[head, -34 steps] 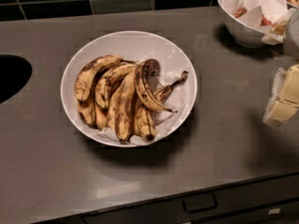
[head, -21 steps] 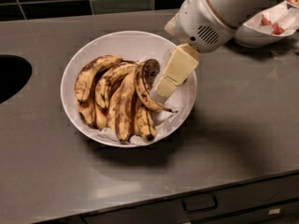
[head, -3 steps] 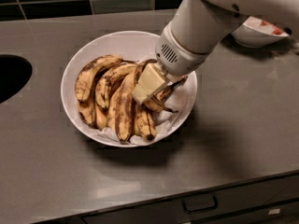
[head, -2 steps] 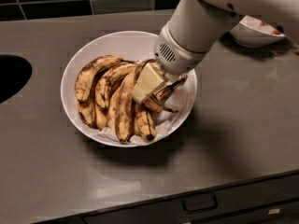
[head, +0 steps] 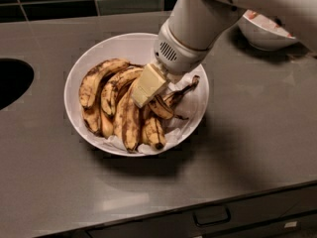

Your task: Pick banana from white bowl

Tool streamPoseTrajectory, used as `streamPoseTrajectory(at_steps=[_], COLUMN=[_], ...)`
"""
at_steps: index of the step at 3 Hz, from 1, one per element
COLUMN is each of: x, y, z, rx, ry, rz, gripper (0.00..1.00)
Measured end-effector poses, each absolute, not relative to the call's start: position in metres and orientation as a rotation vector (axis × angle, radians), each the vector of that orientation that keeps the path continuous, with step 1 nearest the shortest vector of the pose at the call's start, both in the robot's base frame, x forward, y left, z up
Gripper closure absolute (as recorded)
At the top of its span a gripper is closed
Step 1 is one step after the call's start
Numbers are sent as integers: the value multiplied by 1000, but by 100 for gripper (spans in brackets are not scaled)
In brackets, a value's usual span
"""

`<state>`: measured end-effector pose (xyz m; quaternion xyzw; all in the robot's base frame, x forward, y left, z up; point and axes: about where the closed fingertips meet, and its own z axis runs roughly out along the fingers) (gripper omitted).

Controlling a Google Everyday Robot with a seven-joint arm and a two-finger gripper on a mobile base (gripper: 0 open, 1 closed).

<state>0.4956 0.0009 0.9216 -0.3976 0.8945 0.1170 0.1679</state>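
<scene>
The white bowl [head: 77, 68] stands on the grey counter, lined with crumpled white paper and holding several overripe bananas. The arched banana [head: 162, 109] lies at the right side of the pile, its thin dark tip [head: 187, 87] pointing to the right. Its thick end is hidden under my gripper [head: 147, 87]. The gripper reaches down into the bowl from the upper right and sits right on top of that banana's upper part. The white arm covers the bowl's far right rim.
Straighter brown-streaked bananas [head: 106, 81] fill the bowl's left half. A smaller white bowl [head: 265, 33] with red bits stands at the back right. A dark sink opening [head: 12, 81] is at the left. A drawer handle [head: 210, 216] shows below the counter's front edge.
The arm came in from the right and lowered into the bowl. Over the last second the gripper shifted slightly left on the arched banana. The bananas have not moved.
</scene>
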Motion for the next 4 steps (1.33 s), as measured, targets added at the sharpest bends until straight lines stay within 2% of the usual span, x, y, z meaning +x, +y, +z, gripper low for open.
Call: streamPoseTrajectory(at_steps=[1, 3, 4], x=[496, 496, 495], y=[1, 1, 1], z=[922, 922, 924], rx=[-1131, -1131, -1130], ry=[2544, 2544, 2539], rz=[333, 333, 335], gripper=[48, 95, 100])
